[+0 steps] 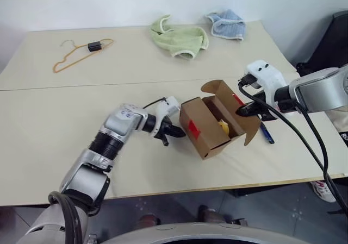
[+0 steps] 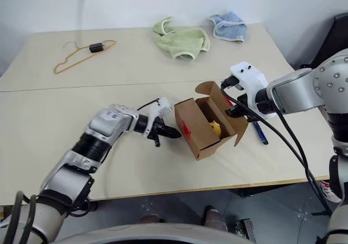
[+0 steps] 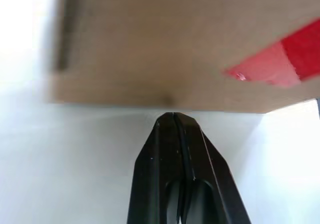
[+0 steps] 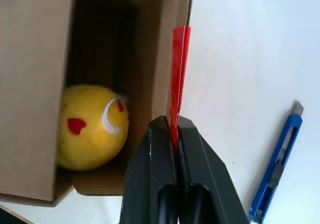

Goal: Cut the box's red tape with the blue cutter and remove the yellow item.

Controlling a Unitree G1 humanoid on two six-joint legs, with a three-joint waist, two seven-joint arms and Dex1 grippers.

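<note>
Orange hanger [image 1: 81, 52], green cloth [image 1: 180, 39] beyond box [image 1: 209, 127].

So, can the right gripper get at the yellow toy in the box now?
Probably not yet. The right gripper is shut on the red tape at the flap edge of the box. The yellow toy lies uncovered inside, so letting go should free the way.

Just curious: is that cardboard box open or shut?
Open: the box has its lid flap swung up, and the yellow item shows inside.

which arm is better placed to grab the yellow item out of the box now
Probably right: its tool is at the open box beside the yellow item, though pinching the lid. The left tool is shut against the closed side.
</note>
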